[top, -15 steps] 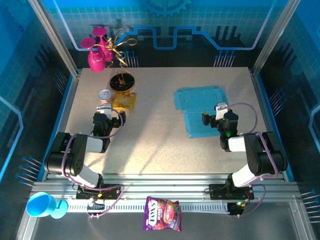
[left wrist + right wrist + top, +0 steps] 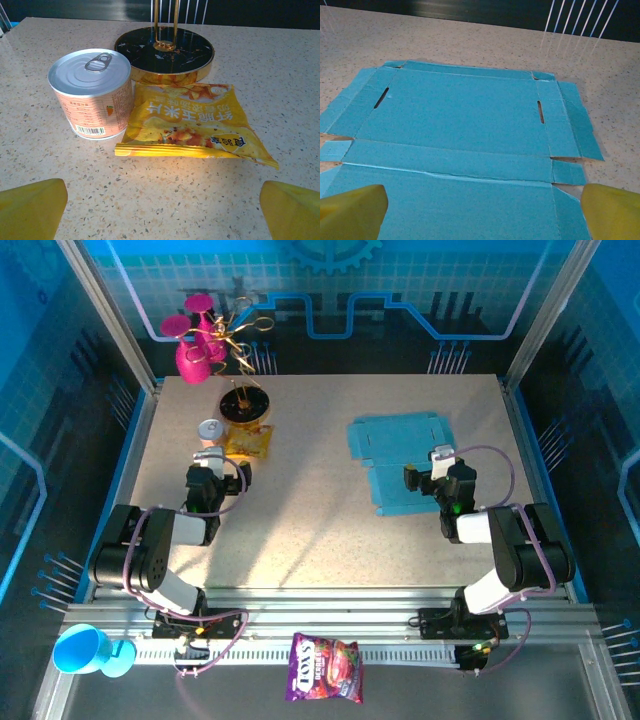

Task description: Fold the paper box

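The paper box (image 2: 398, 445) lies flat and unfolded on the right half of the table, a light-blue die-cut sheet with creases, side flaps and two slots. In the right wrist view the paper box (image 2: 465, 115) spreads out ahead and beneath the gripper. My right gripper (image 2: 432, 478) hovers over the sheet's near portion; the right gripper (image 2: 482, 215) is open, yellow fingertips (image 2: 350, 207) wide apart, nothing between them. My left gripper (image 2: 207, 472) rests low on the left side, far from the sheet. The left gripper (image 2: 162, 212) is open over bare tabletop.
Just ahead of the left gripper stand a tin can (image 2: 92, 95) and a yellow snack bag (image 2: 190, 125), with a black round gold-rimmed stand (image 2: 165, 52) behind them. Pink cups hang on the stand at the back left. A blue cup (image 2: 85, 650) and purple snack bag (image 2: 325, 668) lie off the table's front.
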`<state>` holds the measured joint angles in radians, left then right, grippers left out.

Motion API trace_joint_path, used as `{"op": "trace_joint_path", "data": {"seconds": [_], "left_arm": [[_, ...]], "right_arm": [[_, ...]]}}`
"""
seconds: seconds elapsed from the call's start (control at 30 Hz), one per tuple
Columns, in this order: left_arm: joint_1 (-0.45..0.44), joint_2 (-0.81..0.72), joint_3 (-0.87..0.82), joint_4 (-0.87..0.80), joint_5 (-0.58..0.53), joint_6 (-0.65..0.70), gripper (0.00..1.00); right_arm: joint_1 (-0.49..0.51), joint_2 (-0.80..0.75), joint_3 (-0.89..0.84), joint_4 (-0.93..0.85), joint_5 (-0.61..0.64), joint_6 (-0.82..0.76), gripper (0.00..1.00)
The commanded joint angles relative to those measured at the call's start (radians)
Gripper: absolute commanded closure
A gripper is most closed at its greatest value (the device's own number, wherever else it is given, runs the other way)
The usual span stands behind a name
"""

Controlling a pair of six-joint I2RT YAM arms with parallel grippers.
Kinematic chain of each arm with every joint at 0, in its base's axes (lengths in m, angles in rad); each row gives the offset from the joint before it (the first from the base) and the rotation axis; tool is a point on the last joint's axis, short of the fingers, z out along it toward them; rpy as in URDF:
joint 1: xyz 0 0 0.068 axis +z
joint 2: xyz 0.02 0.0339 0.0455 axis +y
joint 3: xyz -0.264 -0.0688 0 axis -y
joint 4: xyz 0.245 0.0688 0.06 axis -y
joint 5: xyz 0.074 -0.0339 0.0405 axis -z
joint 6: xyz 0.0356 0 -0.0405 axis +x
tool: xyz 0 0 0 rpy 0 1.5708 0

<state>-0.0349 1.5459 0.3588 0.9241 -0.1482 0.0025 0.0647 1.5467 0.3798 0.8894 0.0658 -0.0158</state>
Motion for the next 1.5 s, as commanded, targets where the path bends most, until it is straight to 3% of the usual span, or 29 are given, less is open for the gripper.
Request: {"op": "trace_joint_path", "data": {"seconds": [0.0, 0.2, 0.33, 0.43, 0.57, 0.67, 0.73, 0.8, 0.83, 0.87, 0.9, 0.93, 0.97, 1.03, 1.07, 1.17, 1.27, 1.37, 1.47], "left_arm": [[0.007, 0.005, 0.022, 0.004, 0.021, 0.007, 0.01], [0.007, 0.005, 0.020, 0.004, 0.022, 0.007, 0.01], [0.006, 0.002, -0.004, 0.047, 0.012, 0.007, 0.01], [0.000, -0.007, -0.063, 0.160, -0.038, -0.005, 0.01], [-0.018, -0.001, -0.195, 0.431, -0.119, -0.005, 0.01], [-0.076, -0.089, -0.235, 0.443, -0.200, 0.048, 0.01], [-0.151, -0.224, -0.208, 0.294, -0.292, 0.114, 0.01], [-0.210, -0.391, -0.110, 0.016, -0.389, 0.058, 0.01], [-0.219, -0.486, -0.006, -0.287, -0.401, -0.083, 0.01], [-0.210, -0.554, 0.127, -0.659, -0.383, -0.255, 0.01], [-0.201, -0.573, 0.231, -0.896, -0.401, -0.444, 0.01], [-0.179, -0.562, 0.294, -1.000, -0.412, -0.637, 0.01], [-0.114, -0.540, 0.321, -1.023, -0.265, -0.742, 0.01], [-0.029, -0.447, 0.366, -1.004, 0.037, -0.863, 0.01], [-0.040, -0.390, 0.417, -1.052, 0.111, -0.885, 0.04], [-0.167, -0.255, 0.549, -1.166, 0.205, -0.915, 0.17], [-0.317, -0.202, 0.558, -1.127, 0.242, -1.011, 0.22], [-0.438, -0.150, 0.545, -1.051, 0.263, -1.116, 0.28], [-0.508, -0.089, 0.563, -1.003, 0.293, -1.184, 0.31]], "right_arm": [[-0.006, -0.005, 0.020, 0.002, -0.017, 0.007, 0.00], [-0.006, -0.007, 0.013, 0.012, -0.012, 0.006, 0.00], [-0.001, -0.005, -0.059, 0.152, 0.052, 0.023, 0.00], [0.007, -0.010, -0.103, 0.235, 0.086, 0.024, 0.00], [0.053, -0.079, -0.156, 0.281, 0.200, 0.007, 0.00], [0.112, -0.197, -0.156, 0.197, 0.319, -0.031, 0.00], [0.173, -0.321, -0.092, 0.024, 0.455, -0.036, 0.00], [0.173, -0.453, 0.071, -0.396, 0.516, 0.228, 0.00], [0.136, -0.503, 0.196, -0.721, 0.436, 0.425, 0.00], [0.090, -0.518, 0.287, -0.895, 0.341, 0.557, 0.00], [0.051, -0.501, 0.308, -0.900, 0.270, 0.657, 0.00], [-0.017, -0.463, 0.317, -0.856, 0.058, 0.697, 0.00], [-0.051, -0.399, 0.360, -0.891, -0.072, 0.723, 0.00], [-0.004, -0.263, 0.570, -1.233, 0.033, 0.724, 0.00], [0.026, -0.193, 0.657, -1.360, 0.083, 0.715, 0.03], [0.052, -0.029, 0.755, -1.479, -0.010, 0.744, 0.30], [0.056, 0.043, 0.727, -1.423, -0.134, 0.810, 0.44], [0.062, 0.100, 0.705, -1.348, -0.197, 0.852, 0.46], [0.072, 0.192, 0.741, -1.382, -0.240, 0.872, 0.50]]}}
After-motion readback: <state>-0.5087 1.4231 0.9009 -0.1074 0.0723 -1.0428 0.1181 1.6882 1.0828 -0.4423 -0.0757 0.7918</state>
